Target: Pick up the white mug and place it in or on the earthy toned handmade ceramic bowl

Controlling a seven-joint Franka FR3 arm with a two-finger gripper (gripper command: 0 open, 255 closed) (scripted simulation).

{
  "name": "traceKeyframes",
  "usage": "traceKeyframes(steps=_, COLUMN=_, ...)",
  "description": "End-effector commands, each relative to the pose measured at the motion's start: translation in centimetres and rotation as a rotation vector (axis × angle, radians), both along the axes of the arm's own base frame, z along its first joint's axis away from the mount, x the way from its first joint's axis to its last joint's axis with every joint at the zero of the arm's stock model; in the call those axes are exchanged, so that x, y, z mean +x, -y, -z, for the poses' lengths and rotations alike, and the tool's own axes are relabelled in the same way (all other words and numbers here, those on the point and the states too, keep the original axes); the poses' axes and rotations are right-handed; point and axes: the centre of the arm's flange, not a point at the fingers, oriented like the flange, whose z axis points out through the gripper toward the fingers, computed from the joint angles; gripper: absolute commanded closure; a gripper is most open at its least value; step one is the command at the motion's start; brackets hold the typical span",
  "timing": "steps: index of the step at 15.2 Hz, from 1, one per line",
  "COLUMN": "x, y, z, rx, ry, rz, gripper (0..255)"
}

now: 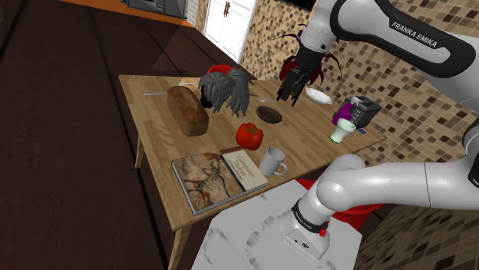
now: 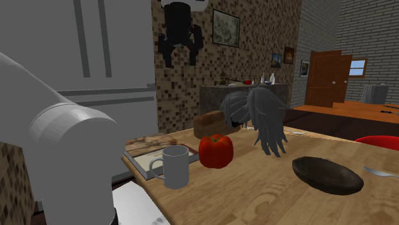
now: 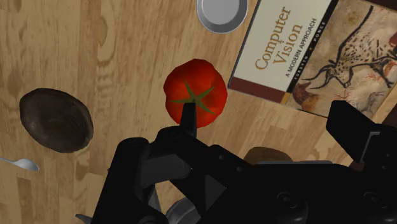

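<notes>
The white mug (image 1: 272, 162) stands upright near the table's front edge, beside a book, its handle toward the shoulder view's right; it also appears as a white mug (image 2: 175, 167) and, from above, as a grey-white rim (image 3: 221, 13). The dark brown bowl (image 1: 269, 114) sits empty farther back on the table, seen again as a shallow bowl (image 2: 327, 174) and a round bowl (image 3: 56, 119). My black gripper (image 1: 290, 90) hangs open high above the table, well clear of mug and bowl, with nothing between its fingers (image 2: 194, 54).
A red tomato (image 1: 249, 135) lies between mug and bowl. A book lies at the front corner; a bread loaf (image 1: 188, 110) and a grey wig (image 1: 227, 88) sit behind. A spoon (image 3: 19, 163) lies by the bowl; a white plate (image 1: 318, 96) and a cup (image 1: 342, 130) stand toward the shoulder view's right.
</notes>
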Motion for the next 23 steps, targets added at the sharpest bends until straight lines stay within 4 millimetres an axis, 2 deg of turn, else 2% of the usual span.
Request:
traceKeyframes(steps=1, x=0.0, y=0.0, z=0.0, rx=0.000, ry=0.000, rz=0.000, gripper=0)
traceKeyframes(steps=19, x=-4.7, y=6.7, z=22.3, rx=0.042, ry=-0.052, rz=0.146, gripper=0)
traceKeyframes(steps=23, x=-4.8, y=6.7, z=24.0, rx=0.042, ry=-0.052, rz=0.147, gripper=0)
